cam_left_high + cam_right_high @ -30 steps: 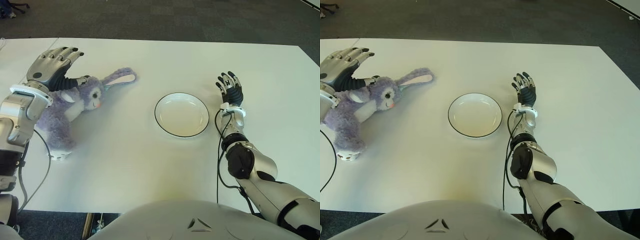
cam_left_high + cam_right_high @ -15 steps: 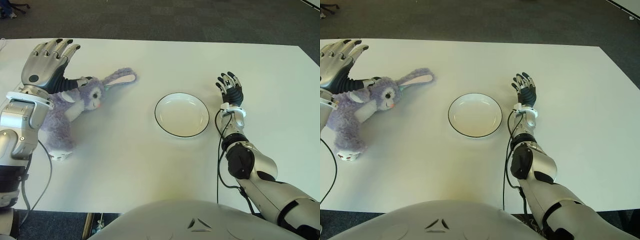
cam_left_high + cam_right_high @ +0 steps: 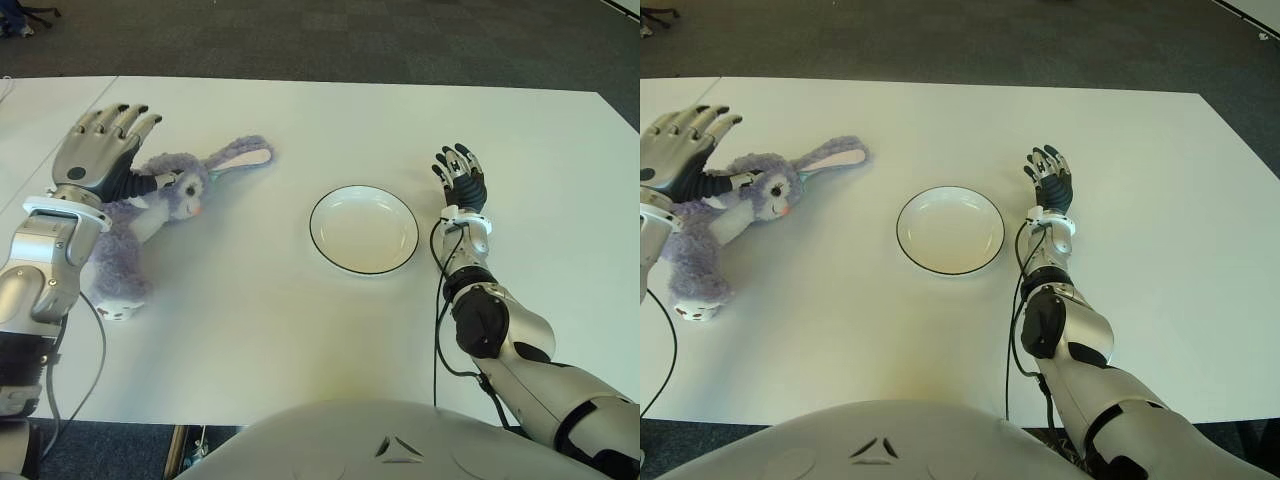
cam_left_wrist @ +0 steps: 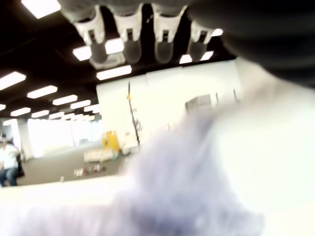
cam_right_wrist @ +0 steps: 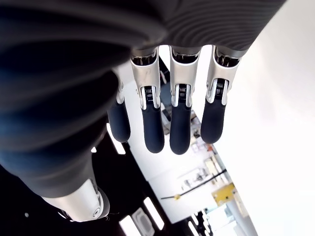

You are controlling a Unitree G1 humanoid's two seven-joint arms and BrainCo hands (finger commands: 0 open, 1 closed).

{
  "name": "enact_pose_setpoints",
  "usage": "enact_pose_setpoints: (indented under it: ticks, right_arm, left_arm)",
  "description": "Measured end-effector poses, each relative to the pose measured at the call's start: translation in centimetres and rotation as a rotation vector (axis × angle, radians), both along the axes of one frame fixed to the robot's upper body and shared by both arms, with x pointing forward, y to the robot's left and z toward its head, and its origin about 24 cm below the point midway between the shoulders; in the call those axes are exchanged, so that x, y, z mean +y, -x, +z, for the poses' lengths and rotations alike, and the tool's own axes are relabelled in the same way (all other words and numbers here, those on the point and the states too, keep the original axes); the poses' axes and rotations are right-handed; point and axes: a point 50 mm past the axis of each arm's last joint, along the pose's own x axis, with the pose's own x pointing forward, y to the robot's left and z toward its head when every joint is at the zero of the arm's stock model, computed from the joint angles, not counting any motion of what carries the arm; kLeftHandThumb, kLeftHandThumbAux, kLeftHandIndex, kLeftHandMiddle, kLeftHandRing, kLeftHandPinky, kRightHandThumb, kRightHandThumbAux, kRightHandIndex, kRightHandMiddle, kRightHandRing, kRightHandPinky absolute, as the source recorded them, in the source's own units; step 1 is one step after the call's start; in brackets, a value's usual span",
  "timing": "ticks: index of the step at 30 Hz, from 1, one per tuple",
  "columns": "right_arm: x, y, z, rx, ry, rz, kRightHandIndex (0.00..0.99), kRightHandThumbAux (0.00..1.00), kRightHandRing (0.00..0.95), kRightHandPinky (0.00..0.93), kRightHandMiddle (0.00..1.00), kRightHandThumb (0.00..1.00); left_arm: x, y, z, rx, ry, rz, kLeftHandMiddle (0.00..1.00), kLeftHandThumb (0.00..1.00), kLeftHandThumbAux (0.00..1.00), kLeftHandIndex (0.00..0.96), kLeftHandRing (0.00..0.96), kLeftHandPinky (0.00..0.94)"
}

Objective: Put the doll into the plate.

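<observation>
The purple plush doll [image 3: 150,215] lies on the tabletop [image 3: 300,320], at 9 o'clock from the empty plate [image 3: 363,229]. The left hand [image 3: 98,150] hovers over its head, fingers [image 3: 128,118] spread wide, holding nothing. The right hand [image 3: 459,178] shows at 3 o'clock of the plate, fingers relaxed. The doll looks soft, light and squashy; its torso seems the surest hold.

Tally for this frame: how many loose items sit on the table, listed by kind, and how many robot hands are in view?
Plush doll: 1 (purple rabbit, lying on the table)
Plate: 1 (white, dark rim, holding nothing)
Robot hands: 2 (left hand open over the doll, right hand open just right of the plate)
Total: 2 items, 2 hands
</observation>
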Motion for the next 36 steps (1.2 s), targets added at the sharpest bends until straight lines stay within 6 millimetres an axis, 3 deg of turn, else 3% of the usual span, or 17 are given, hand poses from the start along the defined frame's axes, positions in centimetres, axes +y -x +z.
enact_pose_setpoints:
  ticks: [6, 9, 24, 32, 35, 36]
  right_arm:
    - [0.0, 0.0, 0.0, 0.0, 0.0, 0.0, 0.265, 0.774, 0.311, 0.314, 0.314, 0.357]
    - [0.0, 0.0, 0.0, 0.0, 0.0, 0.0, 0.266, 0.774, 0.311, 0.315, 0.315, 0.354]
    - [0.0, 0.0, 0.0, -0.001, 0.0, 0.0, 0.26, 0.791, 0.305, 0.309, 0.312, 0.356]
    - [0.0, 0.0, 0.0, 0.001, 0.0, -0.001, 0.258, 0.792, 0.301, 0.306, 0.307, 0.349]
    - [-0.1, 0.0, 0.0, 0.001, 0.001, -0.001, 0.259, 0.795, 0.299, 0.304, 0.306, 0.352]
    - [-0.1, 0.0, 0.0, 0.001, 0.001, -0.001, 0.256, 0.797, 0.304, 0.313, 0.308, 0.35]
  left_arm:
    - [0.9, -0.4, -2.1, 0.186, 0.036, 0.035, 0.0, 0.33, 0.218, 0.05, 0.0, 0.0]
    - [0.7, -0.5, -2.4, 0.285, 0.055, 0.041, 0.0, 0.31, 0.255, 0.017, 0.0, 0.0]
    - [0.5, -2.0, -0.6, 0.589, 0.022, 0.104, 0.0, 0.114, 0.22, 0.017, 0.0, 0.0]
    - [0.9, -1.9, -0.5, 0.643, 0.028, 0.119, 0.0, 0.089, 0.234, 0.034, 0.0, 0.003]
    - [1.0, -1.8, -0.4, 0.655, 0.032, 0.122, 0.0, 0.078, 0.239, 0.046, 0.0, 0.021]
    - [1.1, -1.8, -0.4, 0.658, 0.034, 0.122, 0.0, 0.067, 0.248, 0.045, 0.015, 0.092]
